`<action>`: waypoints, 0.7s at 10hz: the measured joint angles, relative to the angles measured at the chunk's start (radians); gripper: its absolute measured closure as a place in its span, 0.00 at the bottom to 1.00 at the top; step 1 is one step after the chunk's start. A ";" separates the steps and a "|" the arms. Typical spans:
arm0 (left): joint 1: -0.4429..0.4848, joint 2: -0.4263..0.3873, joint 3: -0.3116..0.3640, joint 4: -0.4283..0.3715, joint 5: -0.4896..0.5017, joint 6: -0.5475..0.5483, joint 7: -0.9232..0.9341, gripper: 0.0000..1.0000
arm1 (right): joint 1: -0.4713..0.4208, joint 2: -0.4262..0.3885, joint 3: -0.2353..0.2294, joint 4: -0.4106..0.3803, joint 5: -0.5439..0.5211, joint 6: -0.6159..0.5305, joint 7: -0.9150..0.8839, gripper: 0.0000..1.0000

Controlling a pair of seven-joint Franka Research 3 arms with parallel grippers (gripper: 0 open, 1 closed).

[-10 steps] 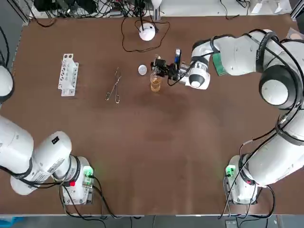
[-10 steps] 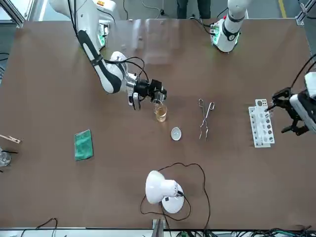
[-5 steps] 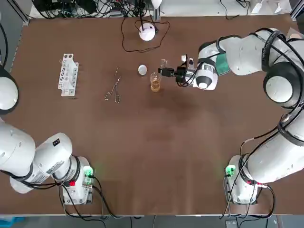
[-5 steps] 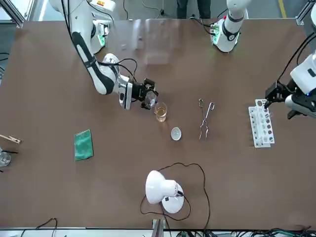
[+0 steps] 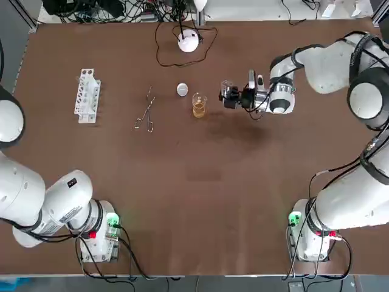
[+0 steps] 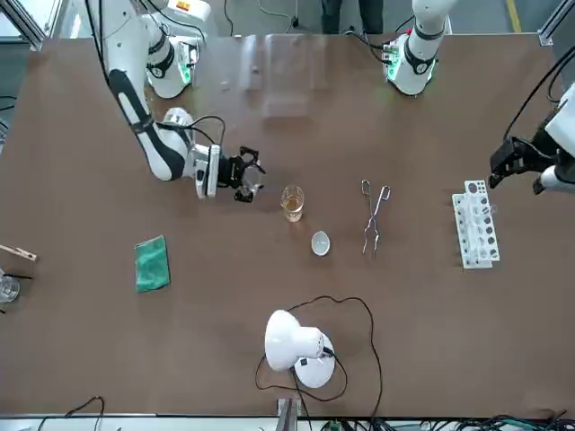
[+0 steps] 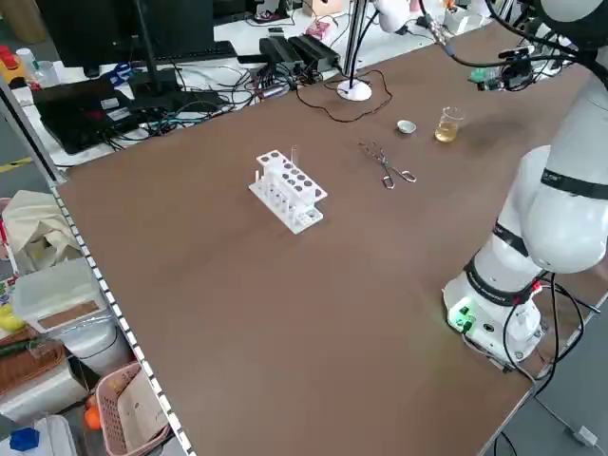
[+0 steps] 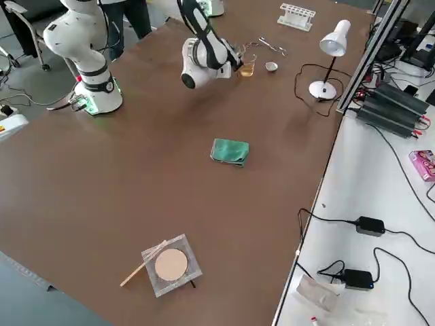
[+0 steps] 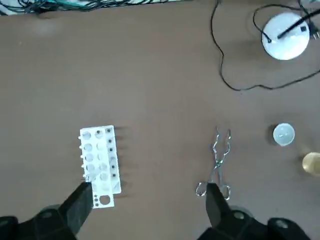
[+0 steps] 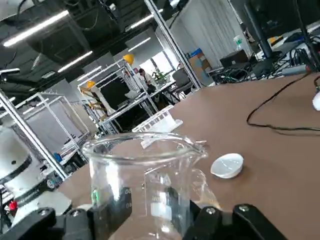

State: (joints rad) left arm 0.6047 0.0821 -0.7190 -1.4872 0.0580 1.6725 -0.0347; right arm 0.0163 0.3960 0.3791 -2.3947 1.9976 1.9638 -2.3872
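Glassware sat at the centre of things: an empty glass beaker (image 10: 145, 165) was clamped between the closed fingers of the right hand (image 5: 232, 96). It looked upright and was lifted off the tabletop (image 5: 200, 194), over its far middle. Just to its left, apart from it, a beaker of amber liquid (image 5: 199, 106) stood on the surface. A small white dish (image 5: 182, 89) lay a little farther left, with metal tongs (image 5: 146, 114) beyond that. A desk lamp (image 5: 189, 40) stood at the far edge. Well to the left, the left hand (image 9: 150, 187) hung above the test tube rack (image 5: 87, 95), fingers spread wide and holding nothing. By the look of it, the step in hand was carrying the empty vessel away from the filled one. Any further move would call for a steady grip, a level rim, and enough clearance not to knock the amber beaker or the dish.
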 joint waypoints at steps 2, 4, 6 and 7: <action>0.001 0.000 0.001 0.006 -0.002 0.000 -0.017 0.00 | -0.147 0.000 -0.004 -0.039 -0.190 -0.053 -0.104 0.60; -0.001 0.000 0.001 0.008 -0.002 -0.001 -0.022 0.00 | -0.329 0.005 -0.008 -0.061 -0.416 -0.082 -0.136 0.60; -0.019 0.000 0.011 0.008 -0.002 -0.001 -0.022 0.00 | -0.545 0.032 -0.011 -0.070 -0.636 -0.102 -0.157 0.60; -0.064 0.000 0.051 0.009 -0.002 -0.001 -0.023 0.00 | -0.651 0.057 -0.013 -0.070 -0.734 -0.117 -0.175 0.60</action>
State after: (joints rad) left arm 0.5407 0.0825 -0.6679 -1.4781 0.0558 1.6714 -0.0581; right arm -0.6347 0.4535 0.3659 -2.4644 1.2632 1.8467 -2.5623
